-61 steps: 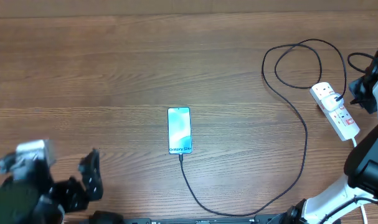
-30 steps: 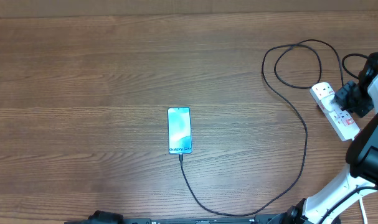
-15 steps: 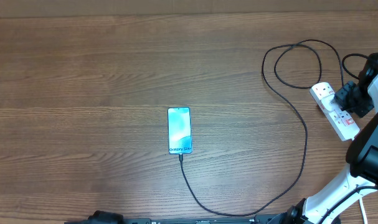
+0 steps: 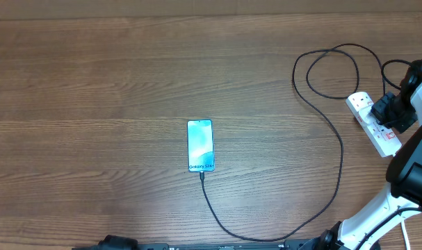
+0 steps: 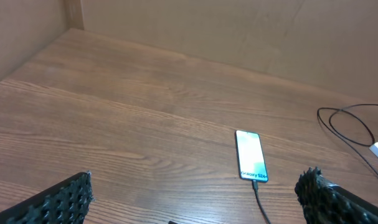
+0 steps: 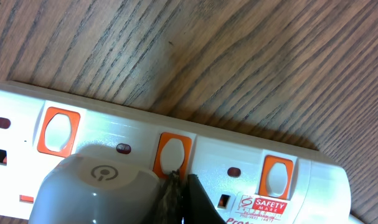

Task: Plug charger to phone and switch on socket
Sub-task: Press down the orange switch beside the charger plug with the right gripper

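The phone (image 4: 200,146) lies face up mid-table, its blue screen lit. The black charger cable (image 4: 339,160) has its plug tip in the phone's bottom edge and loops right to the white socket strip (image 4: 387,141). My right gripper (image 4: 384,112) is over the strip. In the right wrist view its fingers (image 6: 179,182) are shut together, tips on the middle orange-framed switch (image 6: 174,149), beside a white adapter (image 6: 95,186) plugged into the strip (image 6: 238,155). My left gripper (image 5: 195,211) is open and empty, high near the front edge, with the phone (image 5: 251,155) ahead of it.
The strip has two more orange-framed switches (image 6: 58,130) (image 6: 277,176). The cable forms a loop (image 4: 332,73) at the back right. A brown wall (image 5: 238,31) runs along the table's far side. The right arm's base (image 4: 377,215) stands at the front right.
The left arm has drawn back out of the overhead view. The right gripper has moved left and down onto the strip and has held there for the last second.
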`<action>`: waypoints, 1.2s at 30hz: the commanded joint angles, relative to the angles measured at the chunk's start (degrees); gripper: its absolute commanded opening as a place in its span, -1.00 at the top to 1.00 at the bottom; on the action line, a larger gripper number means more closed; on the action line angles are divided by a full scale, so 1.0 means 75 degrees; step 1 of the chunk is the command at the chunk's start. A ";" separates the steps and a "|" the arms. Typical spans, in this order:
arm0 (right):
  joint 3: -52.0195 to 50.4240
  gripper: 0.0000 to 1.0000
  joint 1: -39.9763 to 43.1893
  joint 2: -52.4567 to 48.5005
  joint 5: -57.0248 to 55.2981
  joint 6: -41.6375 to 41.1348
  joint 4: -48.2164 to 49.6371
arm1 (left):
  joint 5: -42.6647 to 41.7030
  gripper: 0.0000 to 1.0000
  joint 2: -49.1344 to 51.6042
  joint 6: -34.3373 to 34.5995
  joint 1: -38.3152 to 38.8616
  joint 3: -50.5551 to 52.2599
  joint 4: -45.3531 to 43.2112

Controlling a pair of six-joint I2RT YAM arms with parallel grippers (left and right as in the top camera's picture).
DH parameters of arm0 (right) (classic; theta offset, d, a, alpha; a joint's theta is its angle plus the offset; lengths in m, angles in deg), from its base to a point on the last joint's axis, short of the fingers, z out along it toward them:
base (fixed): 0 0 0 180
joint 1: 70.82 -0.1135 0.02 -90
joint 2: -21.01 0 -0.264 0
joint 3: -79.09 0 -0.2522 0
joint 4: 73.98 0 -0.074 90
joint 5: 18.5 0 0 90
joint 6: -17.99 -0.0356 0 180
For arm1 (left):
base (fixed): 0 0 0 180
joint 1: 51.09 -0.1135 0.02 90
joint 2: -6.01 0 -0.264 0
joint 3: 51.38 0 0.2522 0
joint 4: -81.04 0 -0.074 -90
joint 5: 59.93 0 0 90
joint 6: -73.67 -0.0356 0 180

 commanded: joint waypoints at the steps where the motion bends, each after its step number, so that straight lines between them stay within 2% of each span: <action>1: -0.0044 0.92 -0.0082 -0.0289 0.0038 -0.0064 -0.0017 | 0.0079 -0.99 -0.0108 0.0038 -0.0055 0.0020 0.0012; 4: 0.0085 0.92 0.0000 -0.0286 -0.0682 -0.0493 -0.0210 | 0.0079 -0.99 -0.0108 0.0038 -0.0055 0.0020 0.0012; 9: 0.0315 0.92 0.0178 -0.0286 -0.0781 -0.0507 -0.0154 | 0.0079 -1.00 -0.0108 0.0038 -0.0055 0.0020 0.0012; 36: 0.0306 0.92 0.0192 -0.0286 0.0408 -0.0393 0.0490 | 0.0079 -1.00 -0.0108 0.0038 -0.0055 0.0020 0.0012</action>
